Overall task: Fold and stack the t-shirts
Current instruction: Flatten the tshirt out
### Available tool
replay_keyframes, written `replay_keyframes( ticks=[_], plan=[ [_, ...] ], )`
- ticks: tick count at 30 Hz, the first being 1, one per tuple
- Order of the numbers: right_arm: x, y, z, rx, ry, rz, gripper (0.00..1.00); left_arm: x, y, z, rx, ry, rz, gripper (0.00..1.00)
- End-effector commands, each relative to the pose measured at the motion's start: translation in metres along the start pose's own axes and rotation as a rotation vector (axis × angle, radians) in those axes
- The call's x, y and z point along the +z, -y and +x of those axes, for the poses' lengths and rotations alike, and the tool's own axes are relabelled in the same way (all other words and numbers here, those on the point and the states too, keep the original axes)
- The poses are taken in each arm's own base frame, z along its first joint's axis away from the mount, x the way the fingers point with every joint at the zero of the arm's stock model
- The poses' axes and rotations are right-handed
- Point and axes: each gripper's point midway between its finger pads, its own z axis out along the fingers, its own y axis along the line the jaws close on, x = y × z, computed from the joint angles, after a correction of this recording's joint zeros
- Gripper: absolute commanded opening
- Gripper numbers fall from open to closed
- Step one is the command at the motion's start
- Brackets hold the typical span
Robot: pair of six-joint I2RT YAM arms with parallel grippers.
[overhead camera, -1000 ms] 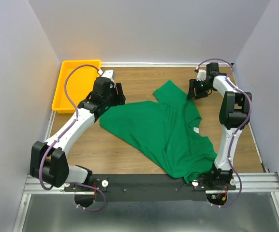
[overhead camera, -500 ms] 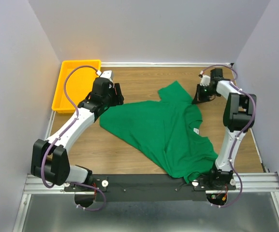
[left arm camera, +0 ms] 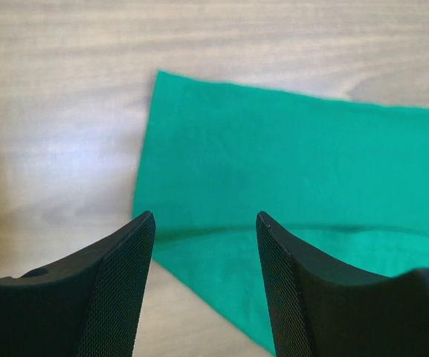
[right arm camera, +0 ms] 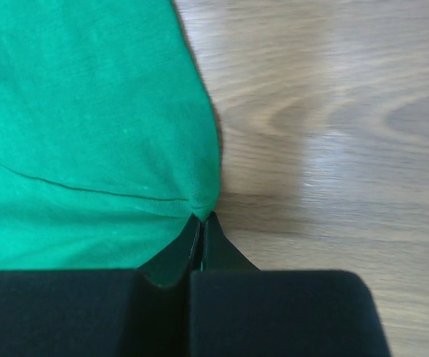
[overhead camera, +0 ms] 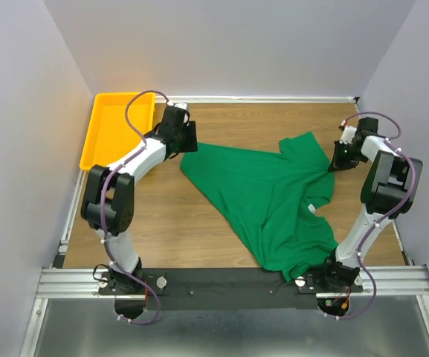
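The dark-green t-shirt (overhead camera: 266,193) lies spread and rumpled across the wooden table, its white neck label (overhead camera: 312,207) facing up. The lower part reaches the black rail at the near edge. My right gripper (overhead camera: 337,159) is at the shirt's right side, shut on the edge of a sleeve (right arm camera: 199,195); its jaws (right arm camera: 201,217) pinch the green cloth (right arm camera: 88,111) at the tips. My left gripper (overhead camera: 189,139) hovers at the shirt's far-left corner, open. In the left wrist view its fingers (left arm camera: 205,217) straddle the shirt's edge (left arm camera: 288,163) from above without touching it.
A yellow tray (overhead camera: 114,130) stands at the far left of the table, just left of my left arm. Grey walls close in on both sides. The black rail (overhead camera: 214,281) with the arm bases runs along the near edge.
My right gripper shut on the sleeve and pulled it right, dragging the far part of the shirt right. My left arm swung toward the far middle, following the shirt's left corner, still open.
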Motion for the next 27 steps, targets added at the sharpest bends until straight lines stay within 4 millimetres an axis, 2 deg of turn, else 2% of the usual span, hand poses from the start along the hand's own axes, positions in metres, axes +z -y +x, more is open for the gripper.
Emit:
replay_keyframes(
  ticks=[1,4,5,6,7,10,14,16,18,20,21,23,25,26,27],
  plan=[
    [0.016,0.036,0.016,0.008,-0.062,0.103,0.01,0.023,-0.005,-0.033,0.048,0.019,-0.019,0.65],
    [0.021,0.032,0.009,0.011,-0.051,0.069,0.02,0.044,-0.007,-0.037,0.065,-0.013,-0.031,0.64],
    [0.021,0.032,0.003,0.013,-0.04,0.062,0.02,0.062,-0.012,-0.026,0.064,-0.056,-0.04,0.63],
    [0.022,0.03,0.001,0.016,-0.035,0.046,0.02,0.065,-0.01,-0.036,0.064,-0.057,-0.037,0.62],
    [0.023,0.029,0.0,0.016,-0.037,0.037,0.02,0.079,-0.015,-0.025,0.066,-0.095,-0.049,0.6],
    [0.024,0.025,-0.009,0.018,-0.018,0.006,0.03,0.088,-0.012,-0.02,0.062,-0.142,-0.019,0.59],
    [0.028,0.023,-0.019,0.013,-0.007,-0.018,0.03,0.1,-0.018,0.005,0.057,-0.219,-0.01,0.56],
    [0.03,0.02,-0.027,0.012,0.0,-0.031,0.03,0.104,-0.019,0.01,0.058,-0.243,-0.006,0.54],
    [0.034,0.016,-0.032,0.007,-0.001,-0.041,0.03,0.111,-0.021,0.013,0.053,-0.262,0.001,0.5],
    [0.035,0.013,-0.042,-0.002,0.014,-0.046,0.03,0.122,-0.021,0.021,0.049,-0.287,0.015,0.4],
    [0.036,0.011,-0.045,-0.002,0.016,-0.051,0.03,0.123,-0.015,0.012,0.034,-0.276,0.048,0.24],
    [0.04,0.006,-0.058,-0.006,0.03,-0.055,0.03,0.131,-0.012,0.001,0.008,-0.259,0.071,0.0],
    [0.048,0.003,-0.069,-0.006,0.041,-0.058,0.03,0.136,-0.018,-0.015,-0.04,-0.226,0.055,0.0],
    [0.044,0.003,-0.089,-0.012,0.083,-0.046,0.03,0.141,-0.024,-0.02,-0.057,-0.215,0.04,0.0],
    [0.044,0.006,-0.1,0.009,0.103,-0.032,0.01,0.139,-0.03,-0.049,-0.092,-0.157,0.019,0.0]
  ],
)
